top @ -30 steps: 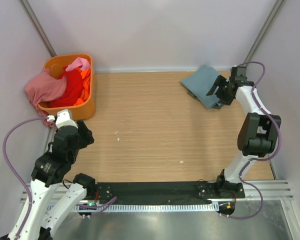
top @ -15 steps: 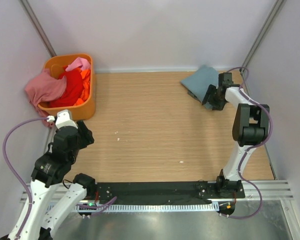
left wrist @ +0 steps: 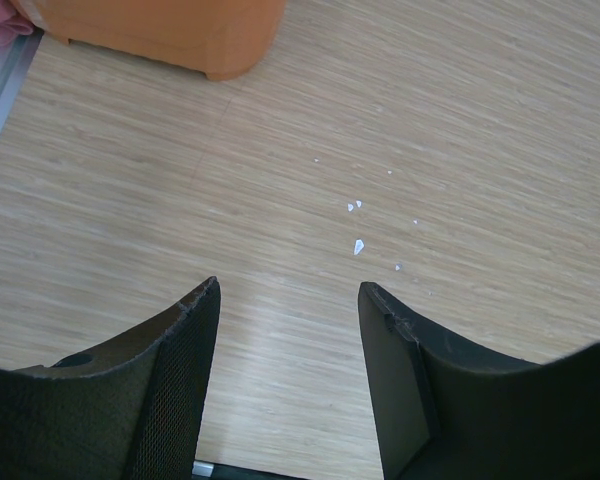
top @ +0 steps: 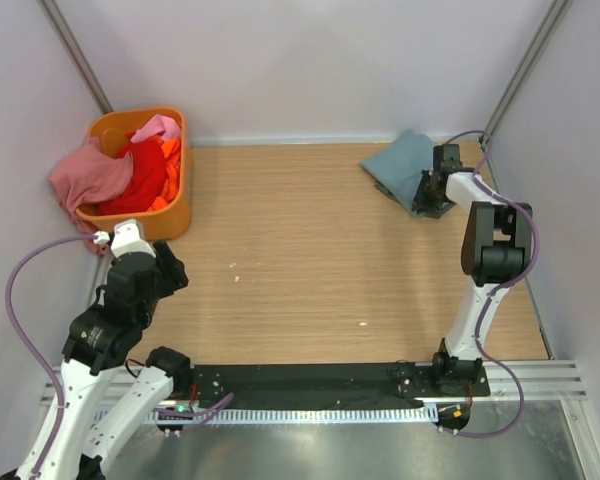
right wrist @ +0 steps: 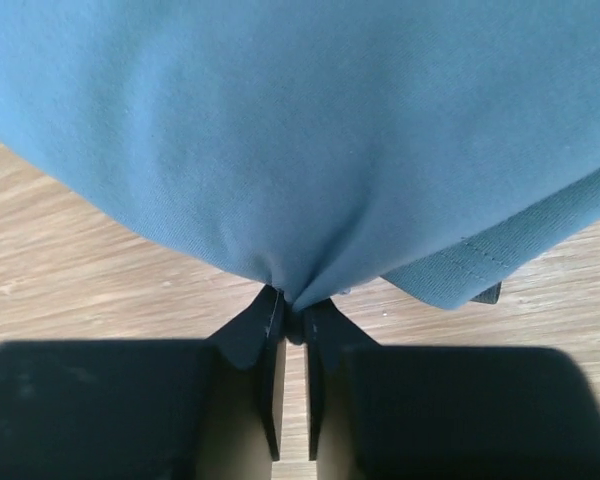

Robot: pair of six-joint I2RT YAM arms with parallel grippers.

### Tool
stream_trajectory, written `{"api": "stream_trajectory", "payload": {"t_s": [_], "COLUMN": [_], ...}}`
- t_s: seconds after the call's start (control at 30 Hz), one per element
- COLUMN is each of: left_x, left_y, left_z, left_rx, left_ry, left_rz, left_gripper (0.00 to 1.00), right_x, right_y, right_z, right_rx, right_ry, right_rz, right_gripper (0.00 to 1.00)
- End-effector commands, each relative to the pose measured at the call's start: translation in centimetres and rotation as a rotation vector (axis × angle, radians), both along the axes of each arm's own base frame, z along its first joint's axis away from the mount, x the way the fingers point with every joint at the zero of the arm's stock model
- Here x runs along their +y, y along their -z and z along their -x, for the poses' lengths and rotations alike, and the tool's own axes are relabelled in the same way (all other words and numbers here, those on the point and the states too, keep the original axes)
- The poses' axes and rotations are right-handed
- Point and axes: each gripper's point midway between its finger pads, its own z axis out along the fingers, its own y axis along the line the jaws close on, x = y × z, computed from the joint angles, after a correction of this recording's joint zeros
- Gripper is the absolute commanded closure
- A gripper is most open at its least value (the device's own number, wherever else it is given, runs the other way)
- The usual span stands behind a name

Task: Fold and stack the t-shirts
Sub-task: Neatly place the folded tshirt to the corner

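Observation:
A folded dusty blue t-shirt (top: 400,166) lies at the far right of the wooden table (top: 300,250). My right gripper (top: 427,192) is shut on that shirt's near edge; the right wrist view shows the blue cloth (right wrist: 310,130) bunched and pinched between the black fingertips (right wrist: 265,325). A darker layer peeks out under the blue one at its right edge. Pink (top: 88,175), red (top: 138,175) and orange t-shirts fill the orange basket (top: 170,215) at the far left. My left gripper (left wrist: 288,300) hangs open over bare wood near the basket, holding nothing.
The basket's corner (left wrist: 215,35) shows at the top of the left wrist view. Small white flecks (left wrist: 358,245) lie on the wood ahead of the left fingers. Grey walls close in the table on three sides, with slanted metal posts in the far corners.
My right gripper moved down onto the blue t-shirt's near edge and closed on it. The left arm has not moved.

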Motion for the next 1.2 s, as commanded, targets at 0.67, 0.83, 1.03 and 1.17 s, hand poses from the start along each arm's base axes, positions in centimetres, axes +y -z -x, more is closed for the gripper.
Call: {"api": "stream_trajectory", "payload": {"t_s": [0.67, 0.83, 1.03, 1.17], "left_x": [0.1, 0.0, 0.0, -0.1], "left_y": [-0.9, -0.8, -0.8, -0.7], "left_z": [-0.5, -0.6, -0.6, -0.7], "left_rx": [-0.046, -0.04, -0.038, -0.035], "left_ry": [-0.015, -0.01, -0.01, -0.01], "left_rz": [0.016, 0.014, 0.012, 0.011], "left_gripper": [0.41, 0.41, 0.41, 0.41], "right_x": [-4.4, -4.8, -0.8, 0.5], "right_y": [-15.4, -12.1, -9.1, -13.8], "right_z": [-0.6, 3.0, 6.3, 6.2], "right_rx": [-0.175, -0.076, -0.011, -0.121], "right_ry": [-0.039, -0.032, -0.105, -0.111], "right_rz": [0.289, 0.294, 0.085, 0.02], "right_gripper": [0.99, 0.99, 0.38, 0.33]}}
